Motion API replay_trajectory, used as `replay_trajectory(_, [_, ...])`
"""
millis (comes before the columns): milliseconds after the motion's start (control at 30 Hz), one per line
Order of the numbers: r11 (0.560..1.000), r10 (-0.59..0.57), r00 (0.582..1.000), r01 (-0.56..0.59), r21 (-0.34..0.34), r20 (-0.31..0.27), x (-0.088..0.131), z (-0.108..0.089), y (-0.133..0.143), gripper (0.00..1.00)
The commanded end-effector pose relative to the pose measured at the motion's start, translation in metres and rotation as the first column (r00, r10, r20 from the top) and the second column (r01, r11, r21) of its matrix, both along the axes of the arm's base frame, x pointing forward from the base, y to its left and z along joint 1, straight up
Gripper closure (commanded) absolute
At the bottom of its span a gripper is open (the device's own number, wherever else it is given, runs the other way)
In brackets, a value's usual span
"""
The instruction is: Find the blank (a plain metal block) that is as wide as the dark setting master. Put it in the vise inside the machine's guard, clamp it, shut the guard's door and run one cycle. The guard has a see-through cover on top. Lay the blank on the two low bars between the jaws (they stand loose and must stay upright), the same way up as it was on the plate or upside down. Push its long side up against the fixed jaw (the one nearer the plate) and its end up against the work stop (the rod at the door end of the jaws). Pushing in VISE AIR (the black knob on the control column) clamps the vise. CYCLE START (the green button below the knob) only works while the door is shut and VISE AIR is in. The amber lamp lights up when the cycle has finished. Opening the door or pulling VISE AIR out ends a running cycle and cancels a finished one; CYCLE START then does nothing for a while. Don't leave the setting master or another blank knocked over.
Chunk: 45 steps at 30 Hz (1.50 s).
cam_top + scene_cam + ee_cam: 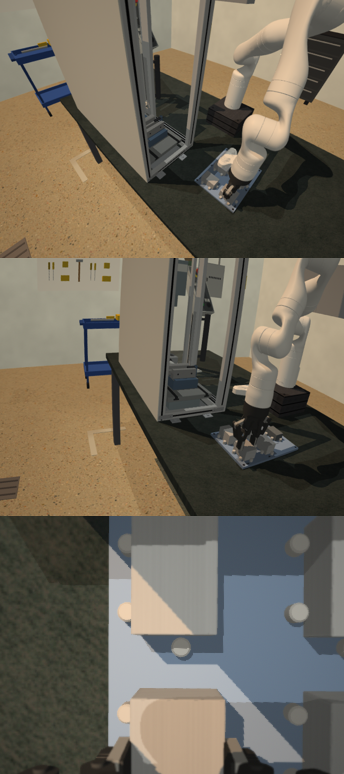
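My gripper (228, 192) (246, 444) (177, 757) points down and is shut on a pale block (246, 452) (177, 731) at the front left corner of the blue plate (216, 193) (286, 448) (260, 636). The fingers press its two sides; no lift off the plate shows. A second block (211, 182) (229, 437) (175, 591) stands upright beside it. A darker block (274, 433) stands at the plate's far side; I cannot tell whether it is the setting master. Inside the guard, the vise area shows a blue block (157, 138) (183, 383). The loose bars and work stop are not distinguishable.
The guard's tall side panel (91, 69) (143, 327) stands left of the plate, with a frame post (198, 71) (233, 329) nearer the arm. Another block (265, 445) stands close right of the held one. The control column (157, 77) (205, 338) is behind the guard.
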<state>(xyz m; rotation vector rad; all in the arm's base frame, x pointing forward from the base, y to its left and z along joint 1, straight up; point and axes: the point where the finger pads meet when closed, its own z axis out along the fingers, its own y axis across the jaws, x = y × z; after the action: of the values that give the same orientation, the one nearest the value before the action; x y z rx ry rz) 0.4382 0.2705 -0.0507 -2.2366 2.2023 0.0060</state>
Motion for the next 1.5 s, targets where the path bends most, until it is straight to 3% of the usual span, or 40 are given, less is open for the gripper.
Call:
replay_trajectory(0, [1.000,0.000,1.000,0.000,0.001,0.002,0.0007,0.0010,0.0004,0.90])
replay_trajectory(900, [1.000,0.000,1.000,0.000,0.001,0.002,0.0007,0.0004,0.0004,0.90])
replay_trajectory(933, [1.000,0.000,1.000,0.000,0.001,0.002,0.0007,0.0004,0.0004,0.00])
replay_trajectory(1467, [1.000,0.000,1.000,0.000,0.001,0.002,0.0007,0.0004,0.0004,0.00])
